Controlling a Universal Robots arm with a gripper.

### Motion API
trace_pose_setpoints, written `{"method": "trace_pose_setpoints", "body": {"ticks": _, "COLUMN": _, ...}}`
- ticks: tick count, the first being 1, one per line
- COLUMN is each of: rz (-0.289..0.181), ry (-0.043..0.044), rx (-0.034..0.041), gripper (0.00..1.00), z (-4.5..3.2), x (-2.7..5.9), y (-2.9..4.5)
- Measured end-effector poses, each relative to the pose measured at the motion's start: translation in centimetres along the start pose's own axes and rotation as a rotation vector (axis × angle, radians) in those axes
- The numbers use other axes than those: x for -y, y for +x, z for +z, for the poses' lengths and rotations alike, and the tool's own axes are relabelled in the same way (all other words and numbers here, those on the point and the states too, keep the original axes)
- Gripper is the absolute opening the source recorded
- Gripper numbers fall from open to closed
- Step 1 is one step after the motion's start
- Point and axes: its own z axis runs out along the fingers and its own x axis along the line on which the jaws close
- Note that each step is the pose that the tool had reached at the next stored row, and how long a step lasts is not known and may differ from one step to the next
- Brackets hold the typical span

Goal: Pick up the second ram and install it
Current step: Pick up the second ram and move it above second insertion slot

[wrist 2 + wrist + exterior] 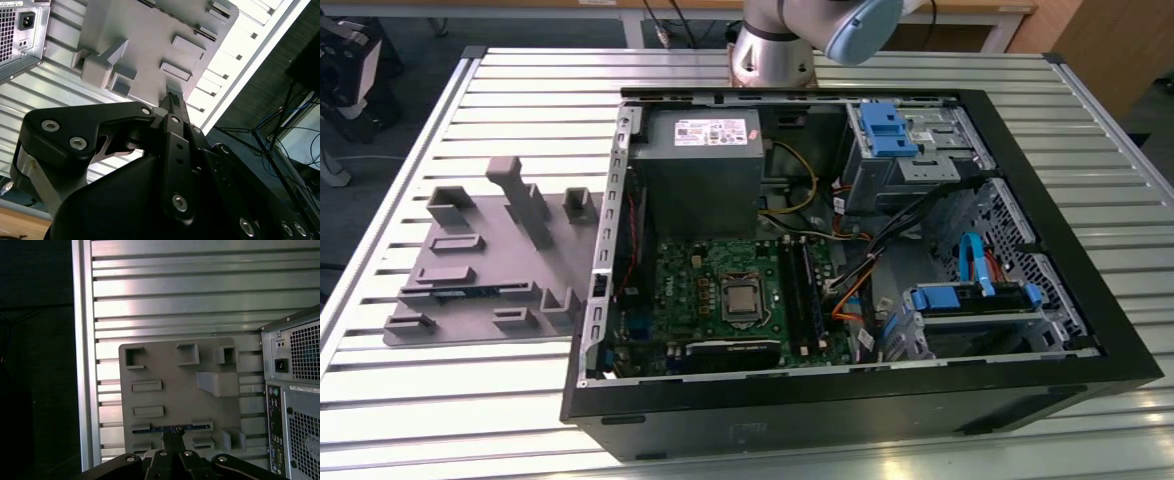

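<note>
**One ram stick in the holder tray, gripper shut above it**

One slim blue stick, the second ram (467, 292), stands on its long edge in the end slots of the gray holder tray (480, 255). The tray rests on the slatted metal table (520, 400), just beside the open computer case (854, 405), on the exterior view's left. Inside the case lie the green motherboard (700, 275) with its processor socket (740, 298) and, further back, the gray power supply (700, 150). The arm (781, 45) rises at the table's far edge behind the case.

In both wrist views the gripper (172, 436) (172, 97) hangs above the tray (170, 390) (145, 45), clear of it. Its two dark fingers are drawn together at the tips with nothing between them. In the first wrist view the tips line up with the middle of the ram (150, 429), whose blue edge runs out to either side of them toward the end slots. The rear panel of the case (290, 390) (20, 30) stands beside the tray.
</note>
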Motion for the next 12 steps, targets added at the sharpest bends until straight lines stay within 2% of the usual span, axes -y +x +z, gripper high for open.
{"method": "trace_pose_setpoints", "body": {"ticks": 12, "rz": -0.03, "ry": -0.0006, "rx": -0.0013, "gripper": 0.11, "z": 0.0, "x": 0.0, "y": 0.0}}
